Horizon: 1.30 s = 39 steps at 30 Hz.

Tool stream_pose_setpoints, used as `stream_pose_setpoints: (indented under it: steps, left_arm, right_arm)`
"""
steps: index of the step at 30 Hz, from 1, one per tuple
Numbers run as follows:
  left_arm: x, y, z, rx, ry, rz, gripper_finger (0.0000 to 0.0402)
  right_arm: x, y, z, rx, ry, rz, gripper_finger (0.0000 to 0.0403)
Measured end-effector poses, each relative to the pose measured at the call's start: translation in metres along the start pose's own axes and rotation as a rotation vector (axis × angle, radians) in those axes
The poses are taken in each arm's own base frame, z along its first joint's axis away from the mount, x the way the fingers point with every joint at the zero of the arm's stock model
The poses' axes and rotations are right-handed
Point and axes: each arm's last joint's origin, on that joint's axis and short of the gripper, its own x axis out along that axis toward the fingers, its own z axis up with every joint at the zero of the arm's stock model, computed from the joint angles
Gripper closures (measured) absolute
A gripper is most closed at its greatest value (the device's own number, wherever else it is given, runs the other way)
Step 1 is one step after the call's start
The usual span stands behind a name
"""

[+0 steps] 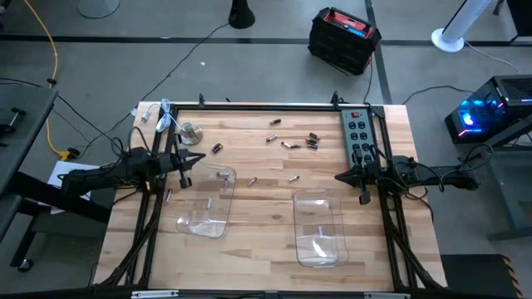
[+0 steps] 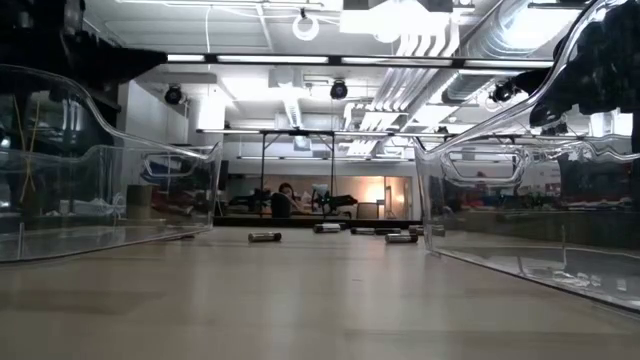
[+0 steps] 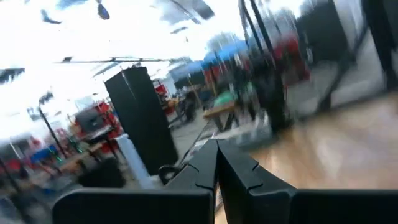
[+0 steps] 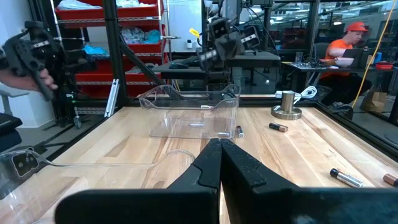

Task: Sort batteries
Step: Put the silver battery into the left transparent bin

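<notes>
Several small batteries lie loose on the far half of the wooden table, some silvery, some dark; others lie between the two clear trays. The low view shows them lying on their sides. The left clear tray has a cell or two inside. The right clear tray sits near the right arm. My left gripper is shut and hovers at the left tray's far corner, raised above it. My right gripper is shut, above bare table beyond the right tray.
A grey power strip lies along the far right of the table. A short metal cylinder with a white cable stands at the far left. A black frame runs around the table edge. A person sits beyond the table.
</notes>
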Motion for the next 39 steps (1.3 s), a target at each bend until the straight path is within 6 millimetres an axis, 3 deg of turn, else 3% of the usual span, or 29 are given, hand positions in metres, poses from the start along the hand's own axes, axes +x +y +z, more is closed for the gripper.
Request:
stream_pose_setpoints:
  steps: [4, 7, 10, 19, 25, 29, 35, 39]
  left_arm:
    - [0.001, 0.010, 0.015, -0.499, -0.168, 0.162, 0.0401]
    - [0.001, 0.021, 0.025, -0.865, -0.359, 0.404, 0.0401]
    - [0.010, 0.025, 0.027, -1.039, -0.383, 0.535, 0.0401]
    - [0.099, 0.021, 0.054, -1.064, -0.108, 0.273, 0.0401]
    - [0.144, 0.023, 0.066, -1.005, -0.077, 0.311, 0.0401]
    - [0.161, 0.025, 0.075, -0.991, -0.090, 0.309, 0.0401]
    - [0.166, 0.029, 0.088, -0.868, -0.089, 0.120, 0.0401]
    - [0.160, 0.044, 0.096, -0.814, 0.008, 0.023, 0.0401]
  right_arm:
    - [0.000, 0.000, 0.000, 0.000, 0.000, 0.000, 0.0402]
    - [0.000, 0.000, 0.000, 0.000, 0.000, 0.000, 0.0402]
    - [0.000, 0.000, 0.000, 0.000, 0.000, 0.000, 0.0402]
    - [0.000, 0.000, 0.000, -0.003, 0.000, -0.002, 0.0402]
    - [-0.001, -0.005, 0.011, -0.035, -0.111, -0.169, 0.0402]
    - [-0.004, -0.005, 0.028, -0.042, -0.284, -0.169, 0.0402]
    - [-0.029, -0.010, 0.073, 0.393, -0.825, -0.238, 0.0402]
    - [-0.026, -0.012, 0.087, 0.459, -0.881, -0.254, 0.0402]
